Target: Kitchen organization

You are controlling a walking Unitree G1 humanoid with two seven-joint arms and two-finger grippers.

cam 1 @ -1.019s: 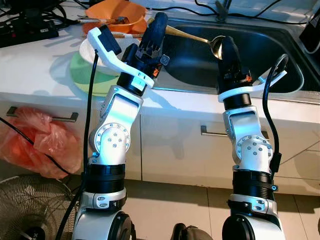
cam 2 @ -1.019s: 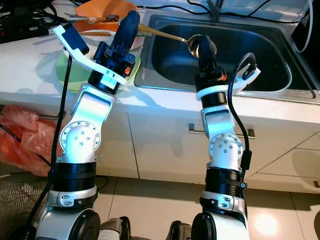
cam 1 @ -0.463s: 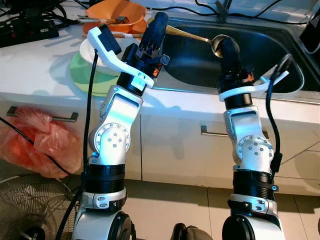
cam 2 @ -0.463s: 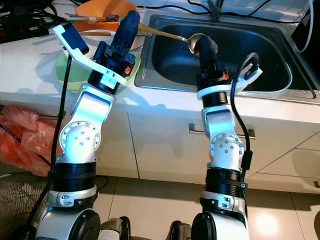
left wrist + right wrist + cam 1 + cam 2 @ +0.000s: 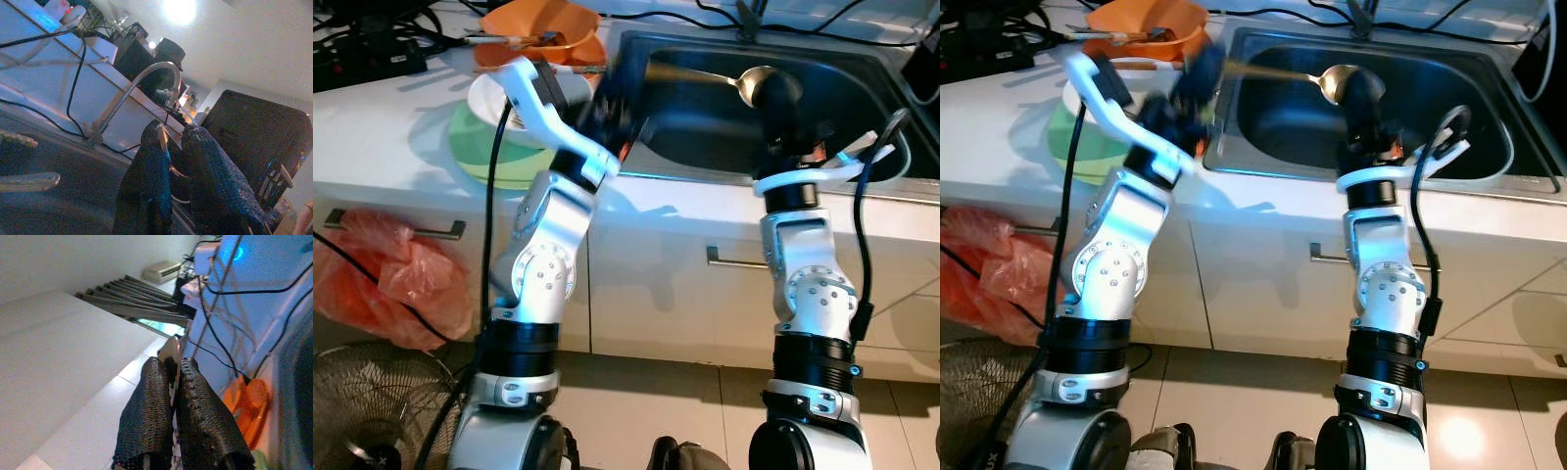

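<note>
A gold long-handled spoon (image 5: 703, 74) is held level over the left part of the steel sink (image 5: 862, 108). My left gripper (image 5: 612, 86), blurred by motion, is at the handle end. The left wrist view shows its fingers (image 5: 146, 166) parted, with a thin gold strip between them. My right gripper (image 5: 775, 88) points up at the spoon's bowl (image 5: 753, 84). In the right wrist view, the right gripper (image 5: 169, 363) is shut on a piece of gold metal sticking out past its tips.
An orange bowl (image 5: 538, 24) with utensils sits at the back of the white counter. A white bowl on a green plate (image 5: 480, 142) lies left of the sink. A tap (image 5: 142, 83) and cables stand behind the sink. A red bag (image 5: 391, 279) hangs from a cabinet handle and a fan (image 5: 372, 411) is on the floor at left.
Both grippers and the spoon have shifted to the right, farther over the sink. The left arm is now blurred by motion and leans right.
</note>
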